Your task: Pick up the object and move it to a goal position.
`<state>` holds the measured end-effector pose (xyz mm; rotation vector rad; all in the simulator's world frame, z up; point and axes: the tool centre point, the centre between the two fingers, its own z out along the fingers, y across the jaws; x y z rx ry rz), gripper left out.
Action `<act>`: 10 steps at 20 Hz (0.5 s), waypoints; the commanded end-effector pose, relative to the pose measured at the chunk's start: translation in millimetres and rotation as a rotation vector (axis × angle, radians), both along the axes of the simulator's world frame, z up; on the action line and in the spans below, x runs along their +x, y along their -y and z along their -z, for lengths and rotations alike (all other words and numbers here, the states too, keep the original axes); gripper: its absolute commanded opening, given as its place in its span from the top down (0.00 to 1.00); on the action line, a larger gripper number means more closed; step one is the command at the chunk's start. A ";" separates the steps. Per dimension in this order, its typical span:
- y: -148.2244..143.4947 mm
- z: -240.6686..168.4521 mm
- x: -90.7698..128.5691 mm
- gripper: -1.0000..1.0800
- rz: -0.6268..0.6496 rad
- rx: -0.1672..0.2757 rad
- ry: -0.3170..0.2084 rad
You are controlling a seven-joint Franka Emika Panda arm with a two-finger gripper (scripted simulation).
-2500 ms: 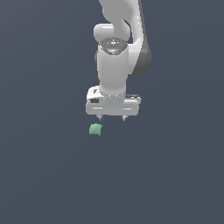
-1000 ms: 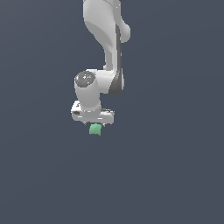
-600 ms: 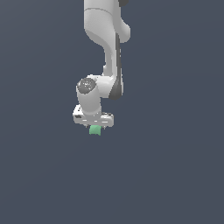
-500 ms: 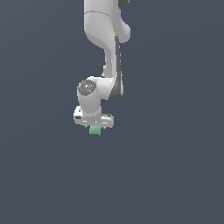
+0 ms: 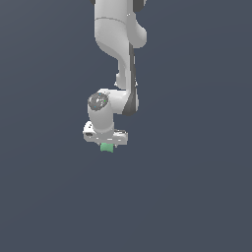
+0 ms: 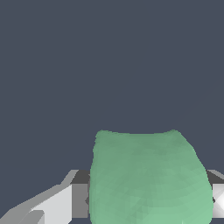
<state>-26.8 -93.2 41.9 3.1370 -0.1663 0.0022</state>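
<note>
Since 2.5 s ago, gripper (image 5: 106, 143) dropped onto green block (image 5: 107, 147), looks clamped on it; lift & goal move remain.

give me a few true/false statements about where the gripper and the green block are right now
1. The green block sits right under the gripper. True.
2. The block is red. False: it is green.
3. In the wrist view the block lies between the gripper's fingers. True.
4. The gripper hangs far off to the exterior view's right of the block. False: it is directly over it.
</note>
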 end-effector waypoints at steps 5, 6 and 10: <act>-0.2 1.0 -0.5 1.00 0.000 0.000 -0.002; -0.1 0.0 0.1 1.00 0.000 0.000 0.000; -2.0 -2.8 3.5 1.00 0.000 0.000 0.000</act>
